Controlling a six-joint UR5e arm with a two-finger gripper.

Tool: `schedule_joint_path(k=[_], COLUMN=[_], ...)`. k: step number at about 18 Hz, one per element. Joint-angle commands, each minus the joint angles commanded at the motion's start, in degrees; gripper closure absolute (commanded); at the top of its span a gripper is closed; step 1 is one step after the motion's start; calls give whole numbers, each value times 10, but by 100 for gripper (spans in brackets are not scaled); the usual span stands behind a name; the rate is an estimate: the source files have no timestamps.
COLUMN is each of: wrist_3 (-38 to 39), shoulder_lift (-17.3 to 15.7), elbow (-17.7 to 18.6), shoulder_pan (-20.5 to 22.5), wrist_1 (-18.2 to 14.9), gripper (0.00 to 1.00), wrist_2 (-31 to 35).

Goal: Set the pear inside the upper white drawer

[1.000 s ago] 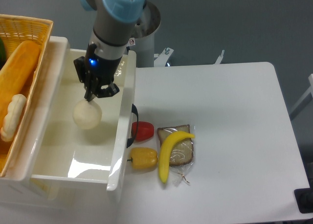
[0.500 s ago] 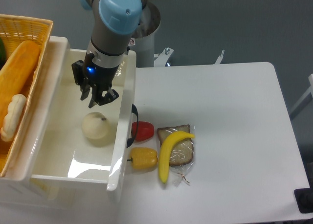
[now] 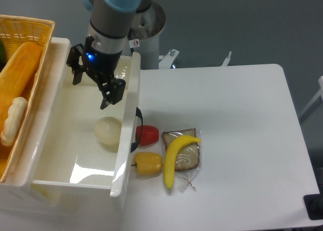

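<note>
The pear, pale cream and round, lies on the floor of the upper white drawer, against its right wall. The drawer is pulled open, with a dark handle on its right side. My gripper is open and empty. It hangs above the drawer's back part, up and to the left of the pear, clear of it.
A woven yellow basket with bread and other food sits left of the drawer. On the white table beside the handle lie a red item, a yellow-orange pepper, a banana and a bagged bread slice.
The gripper let go of the pear, opened wide and rose. The pear rolled right and forward on the drawer floor to the right wall.
</note>
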State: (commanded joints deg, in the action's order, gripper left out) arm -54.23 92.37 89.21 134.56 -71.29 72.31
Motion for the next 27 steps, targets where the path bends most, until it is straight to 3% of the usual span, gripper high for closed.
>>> schedule_joint_path(k=[9, 13, 16, 21, 27], wrist_3=[-4, -11, -73, -110, -112], shoulder_lift=[5, 39, 71, 133, 194], elbow=[1, 4, 4, -3, -16], shoulder_pan=[119, 154, 178, 192, 211], wrist_1=[13, 13, 11, 8, 15], gripper=[0, 0, 0, 0, 0], wrist_2=[20, 66, 90, 150, 155])
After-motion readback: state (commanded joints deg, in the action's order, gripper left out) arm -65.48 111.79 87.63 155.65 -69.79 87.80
